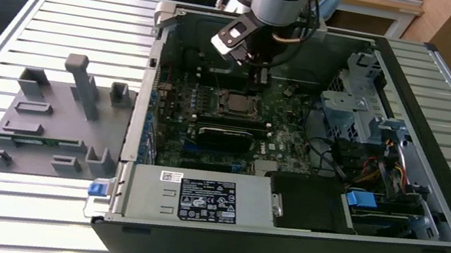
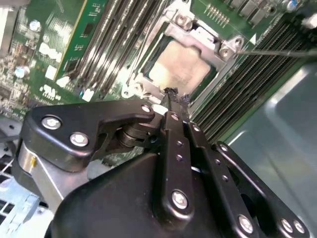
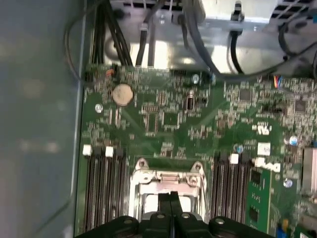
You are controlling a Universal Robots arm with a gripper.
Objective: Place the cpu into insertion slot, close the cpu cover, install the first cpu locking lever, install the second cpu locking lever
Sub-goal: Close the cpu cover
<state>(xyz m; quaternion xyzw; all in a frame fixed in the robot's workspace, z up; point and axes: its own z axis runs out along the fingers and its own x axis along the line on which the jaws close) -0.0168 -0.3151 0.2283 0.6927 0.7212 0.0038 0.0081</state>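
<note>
The cpu (image 2: pixel 181 64), a dull silver square, lies in the insertion slot (image 1: pixel 221 102) on the green board (image 1: pixel 287 144). The cpu cover (image 2: pixel 200 34), a silver metal frame, lies flat around the chip's top. A thin metal lever (image 2: pixel 277 52) runs from the cover's corner out over the memory slots. My gripper (image 2: pixel 173 96) hangs just above the socket's edge, its two black fingers pressed together and shut with nothing between them. In the exterior view the gripper (image 1: pixel 258 77) stands over the board just behind the socket. In the first wrist view the fingertips (image 3: pixel 170 194) overlap the cover (image 3: pixel 168 176).
Black memory slots (image 3: pixel 101 193) flank the socket on both sides. A black module (image 1: pixel 226 133) lies in front of it. A drive cage (image 1: pixel 356 114) and cables fill the case at the exterior view's right, a power supply (image 1: pixel 195 197) the front. A grey fixture plate (image 1: pixel 53 118) sits outside.
</note>
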